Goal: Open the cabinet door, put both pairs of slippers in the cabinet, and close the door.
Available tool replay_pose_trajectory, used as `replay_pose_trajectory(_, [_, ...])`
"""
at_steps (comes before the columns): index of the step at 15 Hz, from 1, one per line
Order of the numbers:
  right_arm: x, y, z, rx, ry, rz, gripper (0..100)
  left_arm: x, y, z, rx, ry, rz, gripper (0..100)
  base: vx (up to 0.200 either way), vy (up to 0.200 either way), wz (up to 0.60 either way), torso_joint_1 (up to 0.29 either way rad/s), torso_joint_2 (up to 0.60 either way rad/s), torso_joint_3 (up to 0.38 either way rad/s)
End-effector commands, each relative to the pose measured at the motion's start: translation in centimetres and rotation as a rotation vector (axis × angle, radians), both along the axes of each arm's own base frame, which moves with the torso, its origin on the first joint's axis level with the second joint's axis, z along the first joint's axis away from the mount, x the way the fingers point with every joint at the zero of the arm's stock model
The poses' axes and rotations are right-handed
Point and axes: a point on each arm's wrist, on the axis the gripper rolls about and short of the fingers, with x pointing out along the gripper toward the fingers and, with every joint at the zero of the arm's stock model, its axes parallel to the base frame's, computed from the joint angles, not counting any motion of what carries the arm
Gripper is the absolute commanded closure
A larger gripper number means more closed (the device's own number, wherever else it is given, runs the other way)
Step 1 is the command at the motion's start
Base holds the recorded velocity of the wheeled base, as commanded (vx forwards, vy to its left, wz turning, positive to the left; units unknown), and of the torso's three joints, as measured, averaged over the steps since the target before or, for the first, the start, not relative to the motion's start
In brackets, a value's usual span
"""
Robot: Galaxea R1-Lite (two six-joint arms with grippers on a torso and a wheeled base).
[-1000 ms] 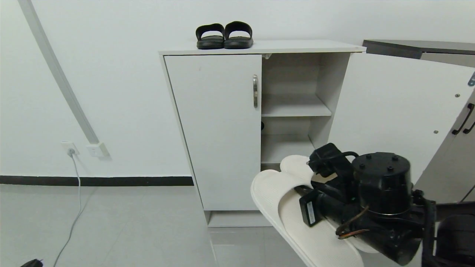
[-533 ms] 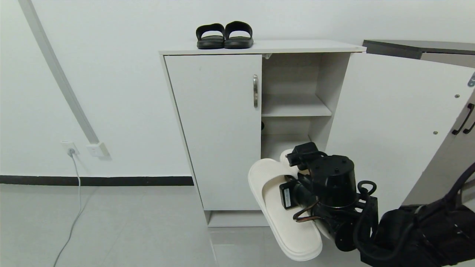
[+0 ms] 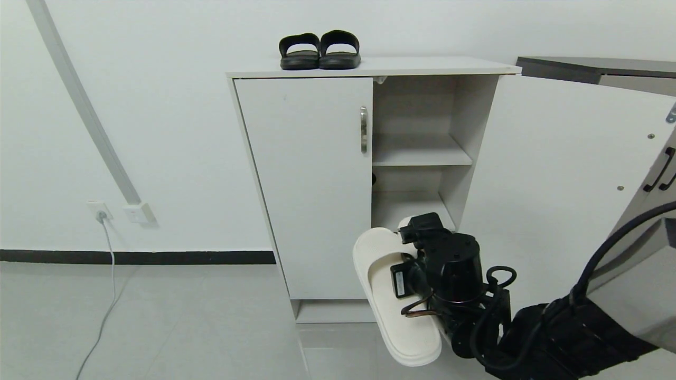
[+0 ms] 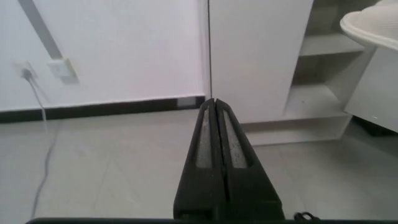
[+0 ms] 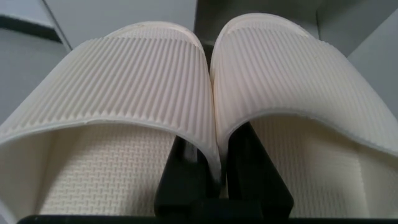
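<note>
Two white slippers (image 3: 393,295), clamped in the right pincer (image 5: 214,158), have advanced toward the cabinet's (image 3: 303,184) lower shelf (image 3: 406,208), so stowing looks close; the black pair (image 3: 319,50) waits on top, left pincer (image 4: 216,134) closed, empty.

The cream-white slippers (image 5: 143,81), ribbed on the straps and dimpled inside, are contrasting with black slippers (image 3: 338,59) and a white cabinet (image 3: 303,184).

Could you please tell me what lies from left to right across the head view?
White wall socket → closed white cabinet door → silver door handle → open white shelves → swung-open white door.
</note>
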Motion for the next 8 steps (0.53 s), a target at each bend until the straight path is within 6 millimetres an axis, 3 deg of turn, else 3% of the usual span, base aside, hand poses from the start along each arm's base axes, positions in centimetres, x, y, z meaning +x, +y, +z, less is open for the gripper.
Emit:
replay_pose_trajectory(1, [1.1, 0.8, -1.8, -0.017, 0.002, -0.044, 100, 0.0, 0.0, 0.0, -0.009, -0.007, -0.016, 100, 0.0, 0.0, 0.0, 0.0, 0.0, 0.0])
replay_pose_trajectory(5, [3.9, 1.6, -2.8, -0.016, -0.035, -0.213, 100, 0.0, 0.0, 0.0, -0.073, -0.007, -0.017, 100, 0.0, 0.0, 0.0, 0.0, 0.0, 0.0])
replay_pose_trajectory(8, [4.2, 1.9, -3.7, -0.029, -0.03, -0.234, 100, 0.0, 0.0, 0.0, -0.078, -0.007, -0.015, 100, 0.0, 0.0, 0.0, 0.0, 0.0, 0.0])
